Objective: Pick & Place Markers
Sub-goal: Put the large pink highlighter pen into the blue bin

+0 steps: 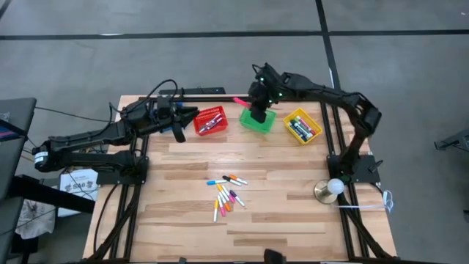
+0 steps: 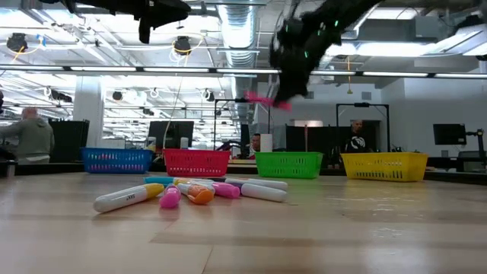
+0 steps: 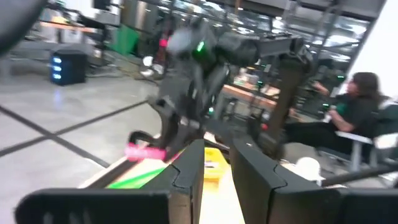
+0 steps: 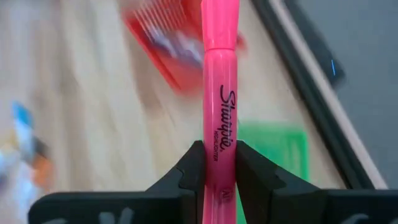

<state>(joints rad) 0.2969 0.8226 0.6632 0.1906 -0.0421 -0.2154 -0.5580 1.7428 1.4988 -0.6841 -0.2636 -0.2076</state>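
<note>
Wooden table (image 1: 293, 220) | right gripper (image 4: 214, 163) pinching pink marker (image 4: 219, 93) – tip cut off | left gripper (image 3: 214, 165) – slightly parted, empty

Pink marker (image 4: 219, 106) w/ black script; baskets: blue (image 2: 116, 160), red (image 1: 210, 121), green (image 1: 258, 121), yellow (image 1: 302, 126); tabletop (image 1: 293, 213) light wood.

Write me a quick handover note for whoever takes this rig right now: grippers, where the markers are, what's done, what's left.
Right gripper: shut on a pink marker, held above the green basket.
Left gripper: holds nothing, raised near the red basket; open or shut not clear.
Markers: a loose pile of markers lies mid-table; some already sit in the yellow basket and the red one.
Left to do: drop the pink one, then clear the pile.
</note>
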